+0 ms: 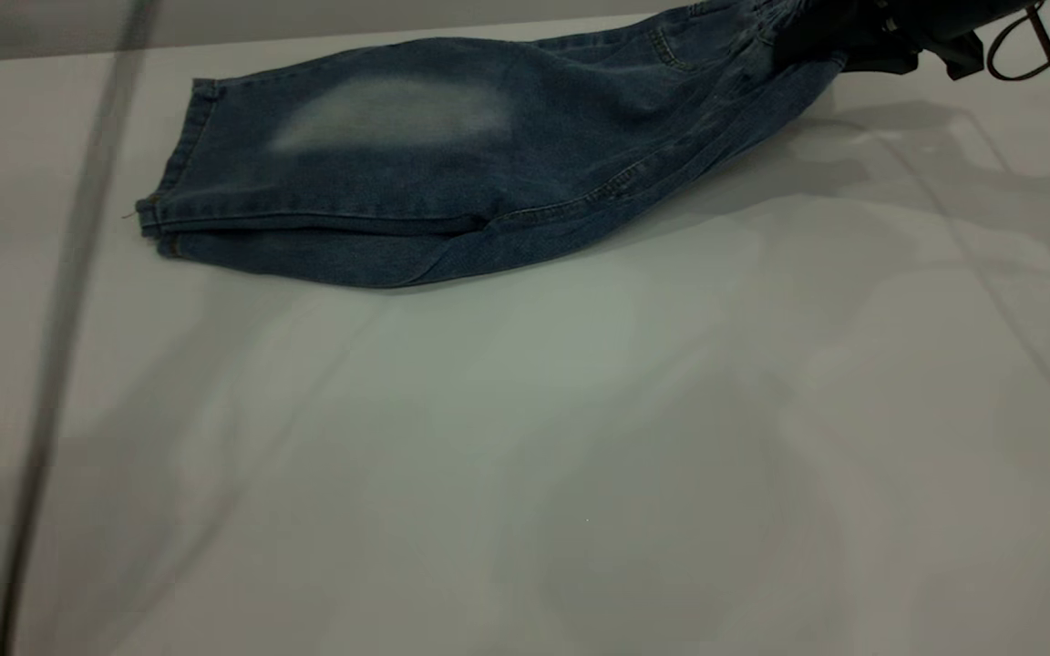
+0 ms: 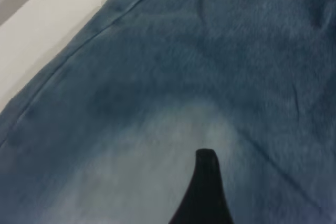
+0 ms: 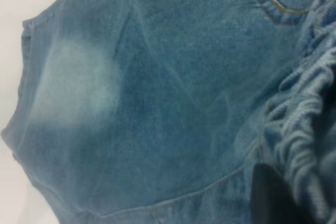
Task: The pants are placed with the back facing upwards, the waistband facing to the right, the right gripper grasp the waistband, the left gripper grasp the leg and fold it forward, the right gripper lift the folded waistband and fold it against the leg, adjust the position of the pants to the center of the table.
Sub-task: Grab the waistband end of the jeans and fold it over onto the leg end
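The exterior and right wrist views show gathered waistband (image 3: 302, 124) apparently inside right claw (image 3: 294, 192).

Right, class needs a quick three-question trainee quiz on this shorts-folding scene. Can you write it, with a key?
1. True or false: the blue washed-denim shorts lie spread open at the middle of the white cloth-covered table.
2. What grips the gathered denim waistband? A: left tool. B: right tool. C: nothing.
3. What mark shows on the shorts' upward-facing leg?

Key
1. False: they are folded lengthwise near the far edge, with the waistband end raised.
2. B. The left tool is over the leg fabric instead.
3. A pale faded patch; no print is visible.
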